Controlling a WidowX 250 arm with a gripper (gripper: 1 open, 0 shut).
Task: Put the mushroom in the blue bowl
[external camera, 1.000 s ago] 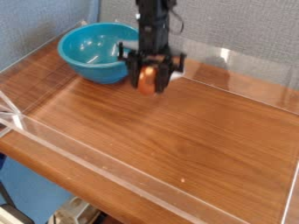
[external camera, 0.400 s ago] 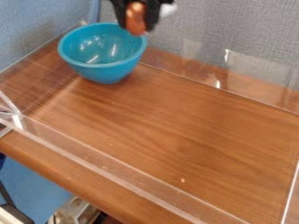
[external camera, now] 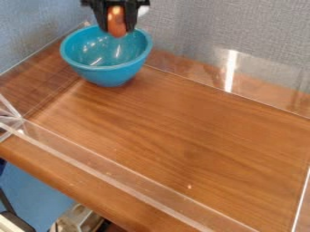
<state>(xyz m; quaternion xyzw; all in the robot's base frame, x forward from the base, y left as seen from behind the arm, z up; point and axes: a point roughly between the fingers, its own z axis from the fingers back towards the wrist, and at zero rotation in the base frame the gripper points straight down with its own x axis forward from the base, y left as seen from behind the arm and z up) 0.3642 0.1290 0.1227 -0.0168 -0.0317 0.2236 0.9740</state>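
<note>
The blue bowl (external camera: 107,54) stands on the wooden table at the back left. At the top edge of the view my gripper (external camera: 116,18) hangs over the bowl's far rim, fingers pointing down. It is shut on the mushroom (external camera: 116,21), whose orange-brown cap shows between the dark fingers. Most of the arm is cut off by the top of the frame.
A clear acrylic wall (external camera: 260,77) rings the wooden table (external camera: 182,127), with a low pane along the front (external camera: 109,168). A grey fabric backdrop (external camera: 230,23) stands behind.
My gripper has risen and travelled left with the mushroom, from just right of the bowl to above its far rim. The bowl has stayed put.
</note>
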